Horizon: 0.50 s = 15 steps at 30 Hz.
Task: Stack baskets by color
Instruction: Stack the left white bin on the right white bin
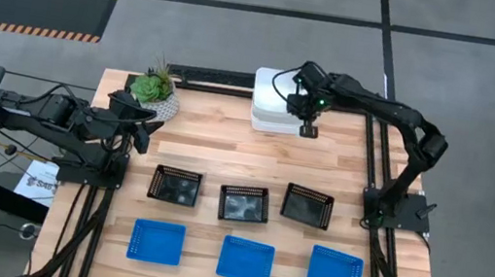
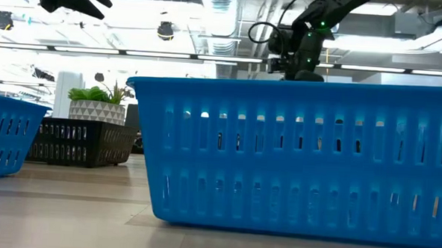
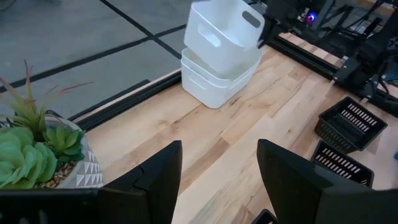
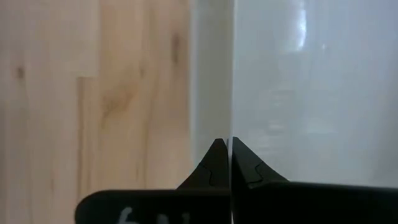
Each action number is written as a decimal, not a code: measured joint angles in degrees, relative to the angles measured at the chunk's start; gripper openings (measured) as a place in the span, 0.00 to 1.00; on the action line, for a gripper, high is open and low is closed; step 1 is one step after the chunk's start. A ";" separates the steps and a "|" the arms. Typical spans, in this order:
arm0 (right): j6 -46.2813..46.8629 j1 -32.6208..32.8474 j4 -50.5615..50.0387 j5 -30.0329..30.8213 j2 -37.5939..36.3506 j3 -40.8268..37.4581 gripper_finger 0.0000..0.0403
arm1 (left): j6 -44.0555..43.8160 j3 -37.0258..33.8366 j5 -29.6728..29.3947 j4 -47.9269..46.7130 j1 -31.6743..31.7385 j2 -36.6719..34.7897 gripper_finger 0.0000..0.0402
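Three white baskets [image 1: 277, 104] stand piled at the table's far edge. The top one [image 3: 224, 31] sits tilted over the two nested below [image 3: 217, 84], and my right gripper [image 1: 309, 128] is shut on its right end. In a row across the table's middle stand three black mesh baskets [image 1: 245, 203]. Three blue baskets [image 1: 245, 260] line the near edge. My left gripper [image 3: 217, 180] hovers open at the far left beside the potted plant [image 1: 153, 90], holding nothing. My right gripper pinches the top white basket's right end wall at its rim [image 4: 231, 112], one finger inside the basket and one outside. The fingers come steeply from above. The basket is tilted, its held end [image 3: 258, 25] raised and its lower part meeting the stack beneath.
The potted plant stands at the far left corner, close to my left gripper. Bare wood lies between the white stack and the black row [image 1: 226, 150]. In the low view a blue basket [image 2: 302, 157] fills the foreground and hides most of the table.
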 joint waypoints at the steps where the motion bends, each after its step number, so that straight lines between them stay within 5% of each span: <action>1: 0.54 -0.33 -0.12 -0.67 0.00 0.00 0.00 | 0.00 0.00 0.00 0.00 0.01 0.00 0.49; 15: 1.59 0.03 -2.87 -3.20 2.70 0.12 0.00 | 0.00 0.00 0.04 0.00 0.00 -0.02 0.49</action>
